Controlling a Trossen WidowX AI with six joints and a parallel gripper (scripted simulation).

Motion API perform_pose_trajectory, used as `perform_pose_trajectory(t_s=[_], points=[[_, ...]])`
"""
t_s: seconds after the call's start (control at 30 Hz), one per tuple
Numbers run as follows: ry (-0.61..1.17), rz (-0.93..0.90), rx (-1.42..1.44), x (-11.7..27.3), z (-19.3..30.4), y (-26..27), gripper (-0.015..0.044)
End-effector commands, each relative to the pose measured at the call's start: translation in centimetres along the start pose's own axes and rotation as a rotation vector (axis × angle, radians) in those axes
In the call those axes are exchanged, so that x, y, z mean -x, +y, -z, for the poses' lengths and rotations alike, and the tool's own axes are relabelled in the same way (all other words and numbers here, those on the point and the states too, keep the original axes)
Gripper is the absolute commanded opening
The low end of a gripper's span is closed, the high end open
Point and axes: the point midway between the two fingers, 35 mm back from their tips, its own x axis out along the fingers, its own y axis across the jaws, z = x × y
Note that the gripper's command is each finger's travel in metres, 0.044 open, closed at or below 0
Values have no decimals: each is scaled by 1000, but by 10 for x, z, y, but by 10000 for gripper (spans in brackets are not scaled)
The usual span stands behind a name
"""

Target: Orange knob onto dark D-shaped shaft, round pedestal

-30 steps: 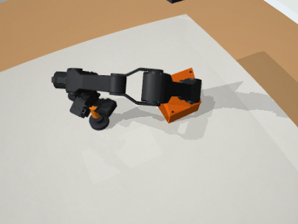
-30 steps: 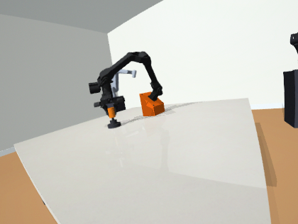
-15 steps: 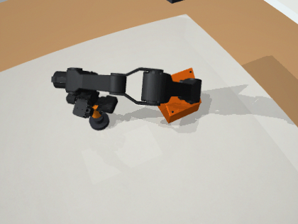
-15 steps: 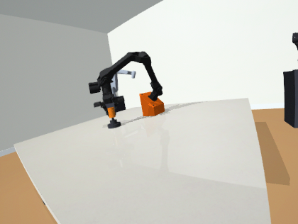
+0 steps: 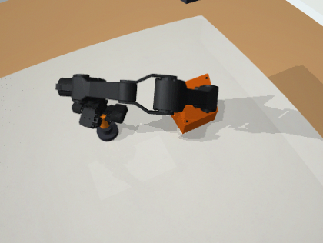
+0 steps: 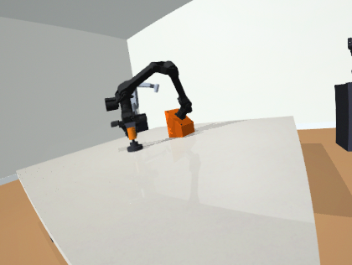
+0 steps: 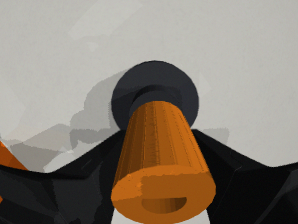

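Because the orange knob (image 5: 104,122) (image 6: 132,133) (image 7: 159,150) looks stiff and perhaps slick, we favour its sides; our gripper (image 5: 103,115) (image 6: 131,126) (image 7: 157,136) grasps it there (flat-sided hole visible), above the round pedestal (image 5: 108,134) (image 6: 135,148) (image 7: 155,75), seating unclear.

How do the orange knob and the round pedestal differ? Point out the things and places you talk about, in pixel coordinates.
The orange knob (image 5: 104,122) (image 6: 132,133) (image 7: 157,135) is bright and tall; the round pedestal (image 5: 107,135) (image 6: 135,148) (image 7: 155,75) is dark with a wide, low base. The knob is gripped between the fingers; the pedestal stands on the table. Both look round.
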Motion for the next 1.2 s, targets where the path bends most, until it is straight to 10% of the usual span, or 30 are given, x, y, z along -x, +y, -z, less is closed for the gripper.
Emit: perform_pose_trajectory(t_s=[0.0,1.17], points=[[-1,2,6,3,-1,0,0],[-1,2,215,4,-2,0,0]])
